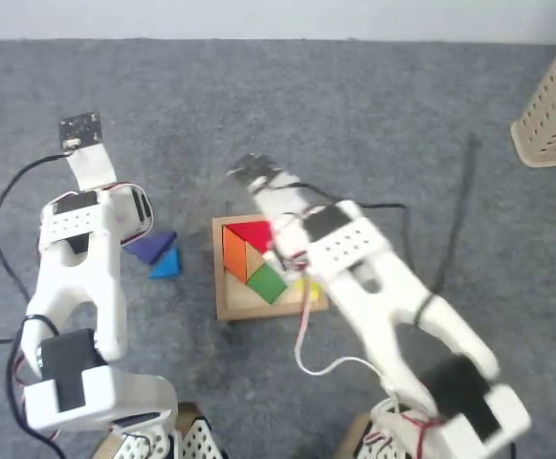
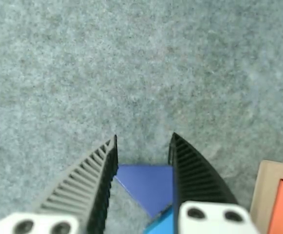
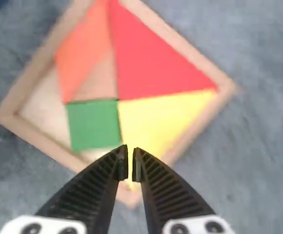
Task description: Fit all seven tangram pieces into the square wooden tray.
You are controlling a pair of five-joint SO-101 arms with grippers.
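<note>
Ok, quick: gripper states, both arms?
Left gripper: open around the purple piece.
Right gripper: shut, empty, over the tray.

Seemingly a lab or hobby room: grey carpet (image 1: 354, 115) is covering the worktop, a pale wall (image 1: 258, 17) is running behind, a basket (image 1: 555, 105) is standing far right
</note>
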